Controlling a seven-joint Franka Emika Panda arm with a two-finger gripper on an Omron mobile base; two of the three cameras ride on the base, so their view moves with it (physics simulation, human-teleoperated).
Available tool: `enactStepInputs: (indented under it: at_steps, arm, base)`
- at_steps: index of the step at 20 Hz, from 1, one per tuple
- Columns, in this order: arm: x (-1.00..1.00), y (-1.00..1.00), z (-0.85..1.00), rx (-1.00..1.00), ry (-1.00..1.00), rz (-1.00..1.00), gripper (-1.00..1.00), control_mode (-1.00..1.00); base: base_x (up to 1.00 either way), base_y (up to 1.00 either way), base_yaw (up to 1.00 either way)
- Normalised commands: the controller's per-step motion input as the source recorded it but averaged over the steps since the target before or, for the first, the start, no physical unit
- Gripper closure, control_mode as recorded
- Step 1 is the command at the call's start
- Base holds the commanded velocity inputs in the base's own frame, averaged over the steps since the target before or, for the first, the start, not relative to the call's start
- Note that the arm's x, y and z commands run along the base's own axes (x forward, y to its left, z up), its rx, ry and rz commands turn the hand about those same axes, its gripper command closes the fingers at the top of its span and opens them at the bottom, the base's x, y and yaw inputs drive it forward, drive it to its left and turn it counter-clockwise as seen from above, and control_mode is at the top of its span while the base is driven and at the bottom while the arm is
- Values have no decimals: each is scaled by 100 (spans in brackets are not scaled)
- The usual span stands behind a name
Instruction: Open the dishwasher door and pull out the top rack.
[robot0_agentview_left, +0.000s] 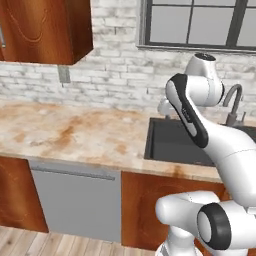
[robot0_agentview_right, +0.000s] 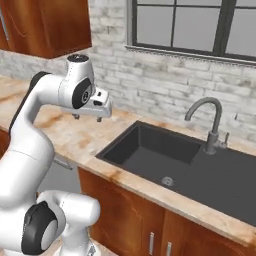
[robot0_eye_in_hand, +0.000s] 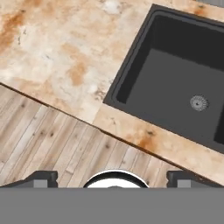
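Below the counter, closed dishwasher door (robot0_agentview_left: 75, 202) sits off to the left of the open hand (robot0_agentview_right: 87, 118).

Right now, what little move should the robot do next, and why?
Probably turn the base left toward the dishwasher door handle, keeping the gripper high. The door is shut, its bar handle runs just under the counter edge, and the gripper hangs open high above the counter, holding nothing.
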Motion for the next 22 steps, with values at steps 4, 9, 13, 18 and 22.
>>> enactStepInputs:
  at_steps: [4,9,13,18,22]
  arm:
    - [0,0,0,0,0,0,-100,100]
    - [0,0,0,0,0,0,-100,100]
    - [0,0,0,0,0,0,-100,100]
    - [0,0,0,0,0,0,-100,100]
    - [0,0,0,0,0,0,-100,100]
  base:
    - [2,-8,66]
    - [51,-46,35]
    - [46,-37,29]
    - [9,-20,31]
    - [14,-20,26]
